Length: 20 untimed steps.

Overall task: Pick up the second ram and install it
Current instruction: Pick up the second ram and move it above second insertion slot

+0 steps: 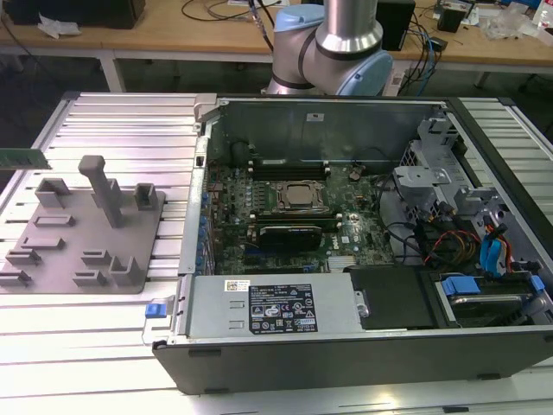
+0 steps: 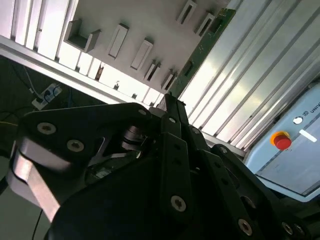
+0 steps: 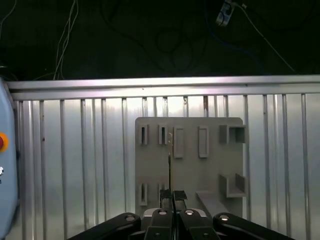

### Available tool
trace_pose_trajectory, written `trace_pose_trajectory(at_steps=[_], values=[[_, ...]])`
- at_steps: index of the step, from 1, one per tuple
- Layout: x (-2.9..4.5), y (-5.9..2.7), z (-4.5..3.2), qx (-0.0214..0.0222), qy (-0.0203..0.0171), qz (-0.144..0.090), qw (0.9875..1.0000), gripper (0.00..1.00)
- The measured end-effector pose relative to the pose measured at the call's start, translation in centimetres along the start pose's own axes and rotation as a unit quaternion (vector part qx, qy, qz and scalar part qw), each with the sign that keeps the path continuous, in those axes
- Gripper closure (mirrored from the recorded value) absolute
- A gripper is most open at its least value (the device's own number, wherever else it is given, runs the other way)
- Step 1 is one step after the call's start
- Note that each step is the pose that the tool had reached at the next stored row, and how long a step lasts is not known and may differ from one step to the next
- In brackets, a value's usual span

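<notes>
I read the pick as done and the install as not yet begun. In both wrist views the gripper [image 3: 173, 196] has its jaws drawn in almost together on the ram [image 3: 170, 170]. In the first wrist view the ram is edge-on, a thin line running out from between the jaws. In the second wrist view its long green edge reaches away from them. In the exterior view the ram pokes in at the far left edge of the frame, in the upper half, well apart from the case [image 1: 346, 337] that takes up the centre and right. By my judgement the ram is lifted and held, and all of the seating remains.

The plate [image 3: 190, 165] lies on the table [image 1: 121, 121] beneath the ram, apart from it as far as I can tell. Its pockets look bare to me.

The case is open on top. Inside I see:
- the board [image 1: 363, 229], with the processor [image 1: 300, 196] near its middle
- a black card [image 1: 294, 235] just below the processor in the frame
- drives [image 1: 484, 303] with blue tabs, and loose cables [image 1: 441, 242], at lower right
- slots [image 1: 289, 164] along the processor's upper side in the frame; I cannot tell which of them are filled
</notes>
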<state>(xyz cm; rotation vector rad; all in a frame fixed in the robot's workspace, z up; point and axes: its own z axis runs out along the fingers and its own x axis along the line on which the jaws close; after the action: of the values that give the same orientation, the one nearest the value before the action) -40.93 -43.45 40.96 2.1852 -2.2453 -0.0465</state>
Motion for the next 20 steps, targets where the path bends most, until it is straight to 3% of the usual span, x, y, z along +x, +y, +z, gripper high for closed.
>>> trace_pose_trajectory(at_steps=[2, 7, 11, 16, 20], values=[[-0.02, 0.02, -1.22, 0.0000, 0.0000, 0.000, 1.0000, 0.91], [-0.05, 0.07, -3.30, 0.0000, 0.0000, 0.000, 1.0000, 0.91], [-0.05, -0.09, -3.55, -0.0002, 0.0002, 0.000, 1.0000, 0.91], [-0.10, -1.79, -3.57, 0.0000, 0.0000, 0.000, 1.0000, 0.91], [-0.18, -4.81, -3.65, 0.0000, 0.0000, 0.000, 1.0000, 0.91]])
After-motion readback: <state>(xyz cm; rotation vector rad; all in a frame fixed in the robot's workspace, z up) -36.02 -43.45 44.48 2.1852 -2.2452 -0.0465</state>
